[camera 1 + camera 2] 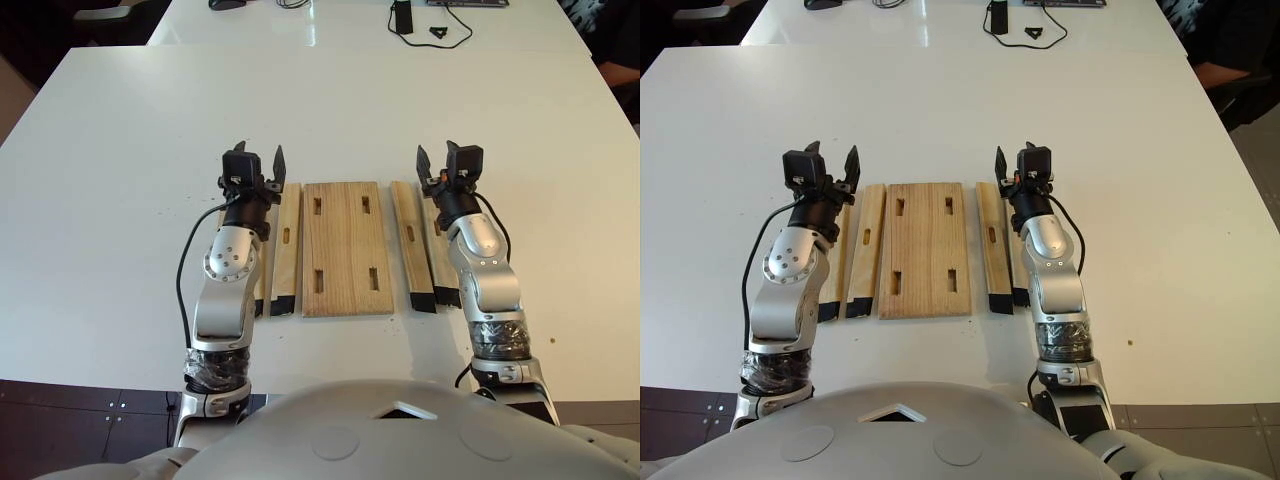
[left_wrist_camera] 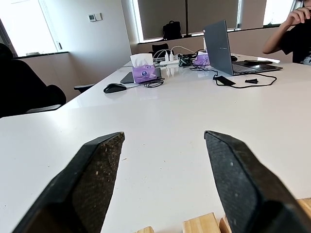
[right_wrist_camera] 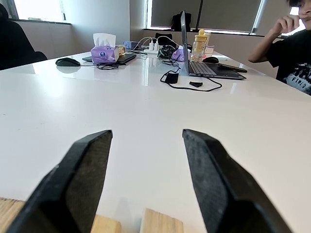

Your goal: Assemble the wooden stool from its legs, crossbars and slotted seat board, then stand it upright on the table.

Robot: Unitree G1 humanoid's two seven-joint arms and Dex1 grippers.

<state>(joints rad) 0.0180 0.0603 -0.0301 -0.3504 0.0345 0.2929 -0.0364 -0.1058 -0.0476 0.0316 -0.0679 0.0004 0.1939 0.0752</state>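
Jaws open and empty, your arms hover over the wooden bars (image 1: 287, 260) flanking the seat board (image 1: 346, 247). Assembly looks unstarted; next, lower and grip one bar.

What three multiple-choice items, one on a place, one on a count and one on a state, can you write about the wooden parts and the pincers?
1. Where does the seat board lie?
A) between two pairs of wooden bars
B) on top of the bars
C) upright at the table edge

2. How many slots has the board?
A) two
B) four
C) six

3. How are the left pincer and right pincer?
A) open, empty
B) shut on a bar
C) shut, empty

Answers: 1 A, bars lie flat on each side; 2 B, four dark slots show; 3 A, fingers spread, nothing between.
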